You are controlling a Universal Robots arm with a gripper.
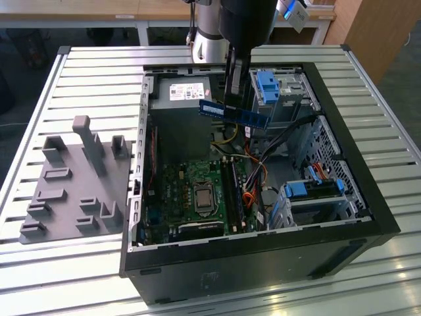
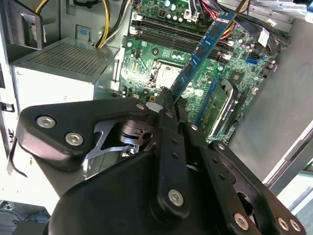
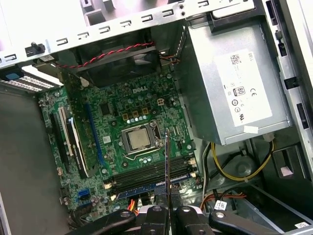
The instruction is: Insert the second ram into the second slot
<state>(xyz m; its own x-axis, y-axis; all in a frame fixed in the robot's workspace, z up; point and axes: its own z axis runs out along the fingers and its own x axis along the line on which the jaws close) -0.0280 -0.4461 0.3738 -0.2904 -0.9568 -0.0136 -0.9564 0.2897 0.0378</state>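
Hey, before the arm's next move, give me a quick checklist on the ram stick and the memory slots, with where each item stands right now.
1. Jaws shut on the second ram: ok, the gripper holds it near its middle.
2. Ram clear of the case: ok, it hangs above the open case.
3. Ram lined up with the memory slots: not ok, it lies crosswise to them.
4. Slots free of cables: ok, in the second wrist view the cables run beside them, not over them.
5. A free slot among them: ok, there are empty black ones.
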